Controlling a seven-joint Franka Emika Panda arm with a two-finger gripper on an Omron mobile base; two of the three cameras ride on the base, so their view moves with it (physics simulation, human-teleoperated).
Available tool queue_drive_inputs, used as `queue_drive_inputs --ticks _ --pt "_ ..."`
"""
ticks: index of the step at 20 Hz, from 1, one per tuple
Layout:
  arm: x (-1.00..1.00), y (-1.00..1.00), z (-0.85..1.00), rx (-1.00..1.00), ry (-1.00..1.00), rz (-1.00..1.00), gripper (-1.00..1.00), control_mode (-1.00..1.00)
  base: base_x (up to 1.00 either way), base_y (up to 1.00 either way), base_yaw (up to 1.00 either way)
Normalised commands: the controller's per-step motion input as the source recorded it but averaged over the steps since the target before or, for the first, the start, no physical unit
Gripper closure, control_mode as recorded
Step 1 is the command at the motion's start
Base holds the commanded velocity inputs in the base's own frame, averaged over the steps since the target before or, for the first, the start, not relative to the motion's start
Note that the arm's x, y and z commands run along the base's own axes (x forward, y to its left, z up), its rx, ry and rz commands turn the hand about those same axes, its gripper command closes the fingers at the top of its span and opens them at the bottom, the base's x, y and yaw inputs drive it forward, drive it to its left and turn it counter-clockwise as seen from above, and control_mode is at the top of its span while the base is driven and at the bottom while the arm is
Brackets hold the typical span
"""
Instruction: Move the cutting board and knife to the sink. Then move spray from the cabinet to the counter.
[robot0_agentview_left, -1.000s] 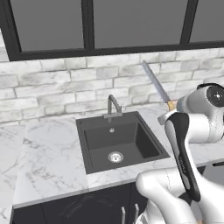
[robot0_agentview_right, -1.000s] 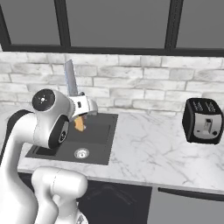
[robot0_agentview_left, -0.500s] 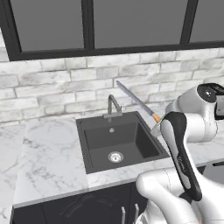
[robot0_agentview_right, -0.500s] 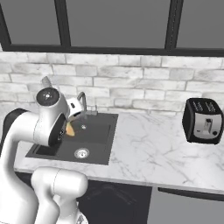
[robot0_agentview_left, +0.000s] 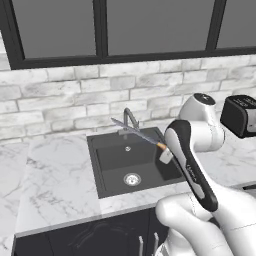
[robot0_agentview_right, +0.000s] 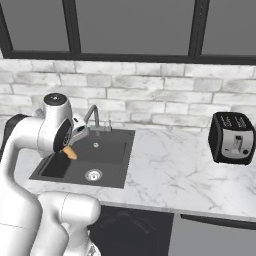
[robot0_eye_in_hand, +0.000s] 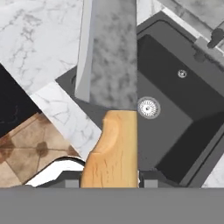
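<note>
The gripper (robot0_agentview_left: 165, 153) is closed on the knife (robot0_agentview_left: 137, 132) at its tan handle, mid-frame over the sink (robot0_agentview_left: 131, 162). Stiff and probably light, the knife could pivot; the handle is the safe hold.

knife (robot0_agentview_left: 142, 135): tan handle, grey blade, held aloft over sink (robot0_agentview_left: 131, 165); sink: black basin, grey faucet, in counter (robot0_agentview_left: 55, 175)

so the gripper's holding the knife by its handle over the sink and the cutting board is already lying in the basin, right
Not quite. The gripper does hold the knife by its handle over the sink, but the left base view shows the basin holding no cutting board, just its drain.
</note>
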Motion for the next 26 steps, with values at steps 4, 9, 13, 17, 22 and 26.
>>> queue_drive_inputs --ticks 4,9,13,17,22,26 --pt "0.20 0.05 -0.40 -0.04 0.13 0.11 1.00 -1.00 0.00 0.00 0.00" --pt "0.43 0.00 -0.40 -0.05 0.02 0.07 1.00 -1.00 0.00 0.00 0.00" --pt "0.46 0.00 -0.43 -0.06 0.00 0.05 1.00 -1.00 0.00 0.00 0.00" --pt "0.44 0.00 -0.44 -0.06 0.00 0.04 1.00 -1.00 0.00 0.00 0.00" --pt "0.39 0.00 -0.42 -0.05 0.00 0.03 1.00 -1.00 0.00 0.00 0.00" --pt "0.25 -0.04 -0.30 -0.02 0.03 0.00 1.00 -1.00 0.00 0.00 0.00"
